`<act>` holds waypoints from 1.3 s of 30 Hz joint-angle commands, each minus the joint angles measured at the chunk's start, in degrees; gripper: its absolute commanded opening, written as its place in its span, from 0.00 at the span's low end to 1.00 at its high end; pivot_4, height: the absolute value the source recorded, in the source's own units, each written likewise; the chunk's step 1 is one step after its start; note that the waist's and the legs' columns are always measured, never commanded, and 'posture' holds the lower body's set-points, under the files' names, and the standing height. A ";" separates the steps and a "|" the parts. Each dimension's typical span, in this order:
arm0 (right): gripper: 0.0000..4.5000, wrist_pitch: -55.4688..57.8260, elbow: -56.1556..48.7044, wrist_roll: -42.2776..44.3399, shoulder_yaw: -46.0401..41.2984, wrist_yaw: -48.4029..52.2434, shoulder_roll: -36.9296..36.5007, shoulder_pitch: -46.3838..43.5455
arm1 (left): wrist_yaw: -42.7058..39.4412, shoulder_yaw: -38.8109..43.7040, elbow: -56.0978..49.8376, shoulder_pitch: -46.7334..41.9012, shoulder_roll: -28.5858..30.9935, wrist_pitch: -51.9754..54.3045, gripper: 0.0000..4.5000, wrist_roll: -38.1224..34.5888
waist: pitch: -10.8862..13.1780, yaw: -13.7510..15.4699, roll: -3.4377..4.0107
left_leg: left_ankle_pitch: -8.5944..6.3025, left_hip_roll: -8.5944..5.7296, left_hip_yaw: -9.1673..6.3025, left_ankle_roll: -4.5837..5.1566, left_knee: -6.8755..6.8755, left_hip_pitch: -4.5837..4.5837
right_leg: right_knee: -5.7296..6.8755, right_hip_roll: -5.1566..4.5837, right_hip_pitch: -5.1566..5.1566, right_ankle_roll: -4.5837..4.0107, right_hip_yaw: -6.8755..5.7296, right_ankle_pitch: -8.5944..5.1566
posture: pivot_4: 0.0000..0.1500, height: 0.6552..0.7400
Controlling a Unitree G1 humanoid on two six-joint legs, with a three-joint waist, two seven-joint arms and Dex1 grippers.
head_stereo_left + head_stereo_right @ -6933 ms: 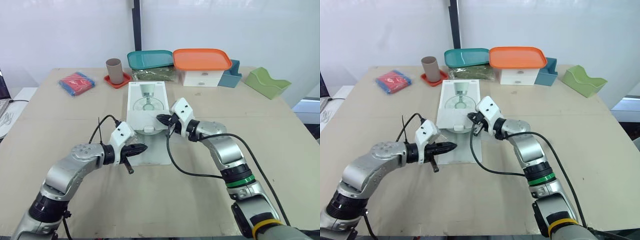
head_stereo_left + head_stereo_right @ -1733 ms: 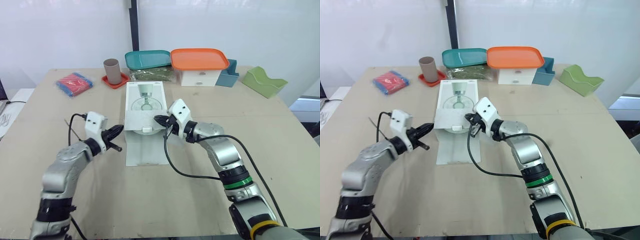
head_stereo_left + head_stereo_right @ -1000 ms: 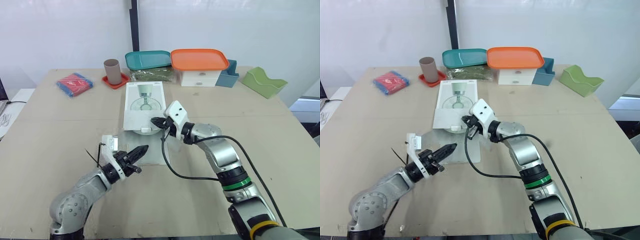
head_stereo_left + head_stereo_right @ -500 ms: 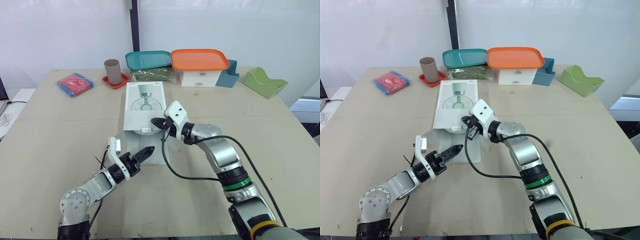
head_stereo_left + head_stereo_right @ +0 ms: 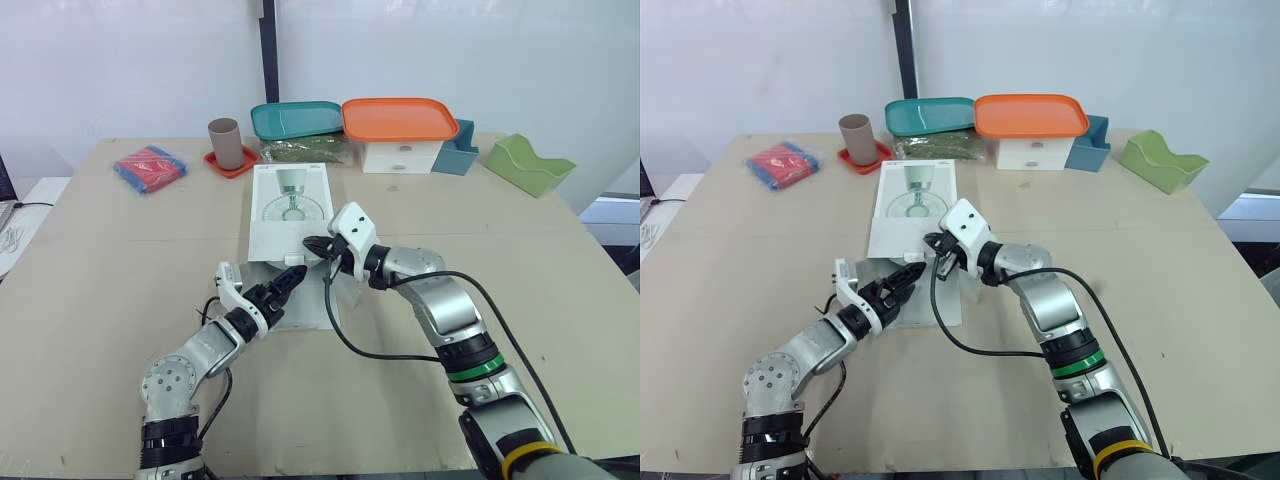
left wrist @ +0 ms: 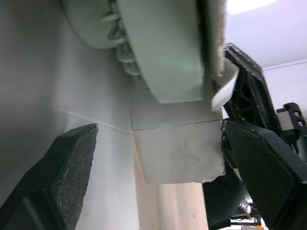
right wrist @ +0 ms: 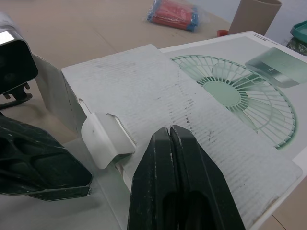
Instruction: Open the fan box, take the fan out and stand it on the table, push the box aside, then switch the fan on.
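The white fan box lies flat at the table's middle, a fan picture on its top and its front flap folded down onto the table. My left gripper is open at the box's front mouth. In the left wrist view its two fingers stand wide apart before the pale green fan, which sits inside the box. My right gripper is shut, its tips resting on the box top's front edge beside a small white tab.
Along the table's far side stand a brown cup on a red coaster, a teal tray, an orange-lidded white container, a blue holder and a green holder. A red packet lies far left. A black cable loops beside the flap.
My left gripper has moved forward over the flap to the box's mouth and has opened. The right gripper and the box have stayed where they were.
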 commanded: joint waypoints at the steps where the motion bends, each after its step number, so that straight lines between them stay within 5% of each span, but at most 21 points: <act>1: 0.00 0.54 -0.97 -0.18 0.69 0.21 -0.10 0.88 | 0.09 0.20 -0.78 0.31 0.59 -2.68 1.00 2.19 | 0.00 -0.01 0.00 | 0.00 0.00 0.00 0.00 0.00 0.00 | 0.00 0.00 0.00 0.00 0.00 0.00 | 1.00 1.00; 26: 0.00 0.84 -0.28 -0.42 0.64 -0.12 0.31 0.39 | -4.66 -1.47 3.46 -3.72 -0.13 -7.82 1.00 8.14 | 0.00 0.07 0.00 | 0.02 -0.01 -0.02 -0.04 -0.01 -0.02 | -0.02 0.00 0.01 0.01 -0.01 -0.01 | 1.00 1.00; 29: 0.00 0.90 -0.26 -0.50 0.60 -0.13 0.39 0.33 | -5.37 -1.47 4.03 -3.93 -0.42 -7.92 0.85 8.65 | 0.00 0.13 0.00 | 0.03 -0.01 -0.03 -0.05 -0.01 -0.02 | -0.02 0.00 0.02 0.01 -0.01 -0.01 | 1.00 1.00; 36: 0.00 1.01 -0.47 -0.53 0.57 -0.25 0.67 0.34 | -7.11 -1.28 3.96 -3.86 -0.12 -7.34 0.31 8.94 | 0.00 0.23 -0.01 | 0.03 -0.02 -0.04 -0.05 -0.01 -0.01 | -0.02 0.00 0.03 0.02 -0.01 -0.01 | 1.00 1.00; 39: 0.00 1.09 -0.56 -0.53 0.56 -0.27 0.77 0.39 | -7.64 -1.05 3.25 -3.26 0.17 -6.67 0.25 8.09 | 0.00 0.21 -0.01 | 0.03 -0.01 -0.03 -0.05 -0.01 -0.01 | -0.02 0.01 0.02 0.02 0.00 -0.01 | 1.00 1.00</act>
